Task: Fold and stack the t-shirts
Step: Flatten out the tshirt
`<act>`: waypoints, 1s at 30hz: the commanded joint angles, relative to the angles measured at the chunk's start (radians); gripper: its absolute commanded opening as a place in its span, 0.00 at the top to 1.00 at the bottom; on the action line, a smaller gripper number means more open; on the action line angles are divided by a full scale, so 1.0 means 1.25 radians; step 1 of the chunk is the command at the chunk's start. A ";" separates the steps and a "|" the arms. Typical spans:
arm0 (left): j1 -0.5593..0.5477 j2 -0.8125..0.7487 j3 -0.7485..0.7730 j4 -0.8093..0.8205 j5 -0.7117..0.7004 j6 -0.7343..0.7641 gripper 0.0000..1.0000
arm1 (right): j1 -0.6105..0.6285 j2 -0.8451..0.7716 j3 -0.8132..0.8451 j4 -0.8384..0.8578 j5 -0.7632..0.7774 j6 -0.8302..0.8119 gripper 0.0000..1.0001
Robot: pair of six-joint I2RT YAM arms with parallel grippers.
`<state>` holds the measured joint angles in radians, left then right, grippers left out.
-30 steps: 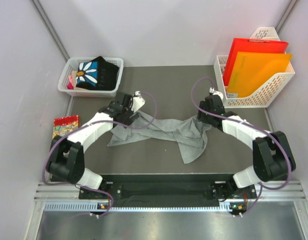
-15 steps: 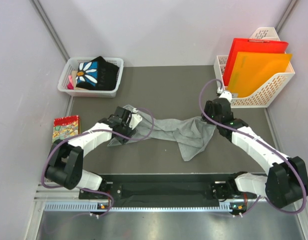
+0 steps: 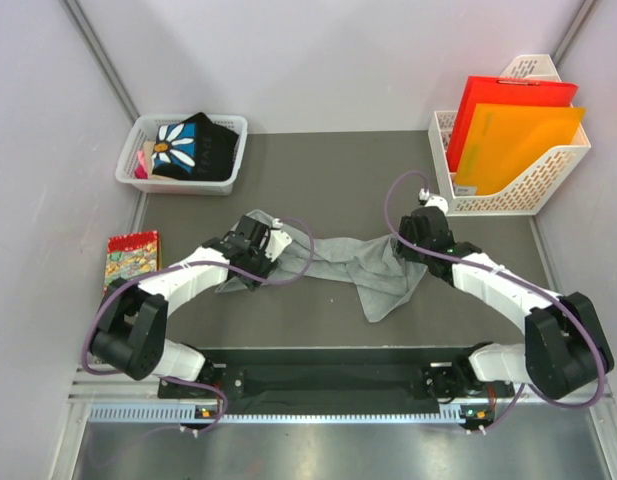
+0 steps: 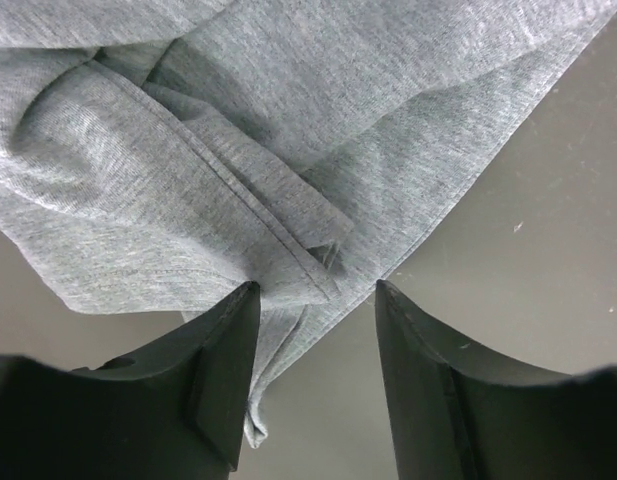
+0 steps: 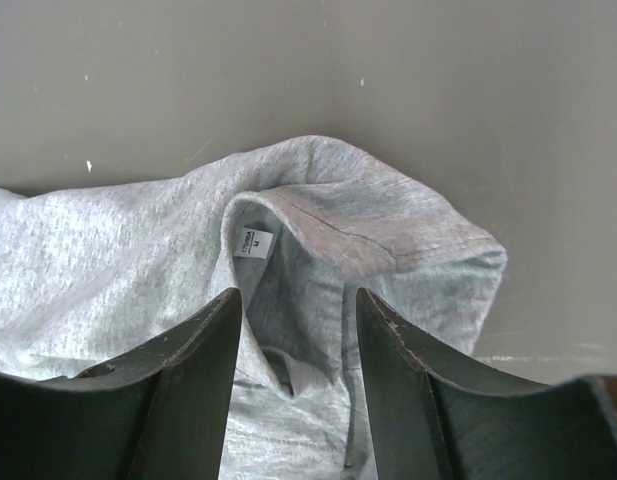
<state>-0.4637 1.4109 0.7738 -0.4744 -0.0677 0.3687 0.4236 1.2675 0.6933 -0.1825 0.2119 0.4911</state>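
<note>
I had the grey t-shirt crumpled across the tabletop, my left jaws apart astride its hem and my right jaws apart astride its collar, apparently to pinch both ends and spread it.

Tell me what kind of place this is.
Most likely a robotics lab test cell, not a home: left arm and right arm bolted at the edge of a dark table, plain panels boxing it in, and staged props such as a grey t-shirt, white basket and file rack.
</note>
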 commanded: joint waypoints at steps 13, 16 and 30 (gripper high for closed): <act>-0.005 -0.018 -0.013 0.029 -0.043 -0.014 0.87 | 0.064 0.005 -0.051 0.067 -0.046 0.034 0.61; -0.005 -0.023 -0.008 0.030 -0.053 -0.014 0.87 | 0.073 0.001 -0.064 0.071 -0.050 0.041 0.68; -0.006 -0.064 0.025 -0.022 -0.039 -0.026 0.82 | 0.086 -0.038 -0.033 0.029 -0.026 0.023 1.00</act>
<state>-0.4667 1.3693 0.7631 -0.4770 -0.1459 0.3595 0.5171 1.2568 0.6098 -0.1463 0.1627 0.5320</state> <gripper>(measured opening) 0.066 0.009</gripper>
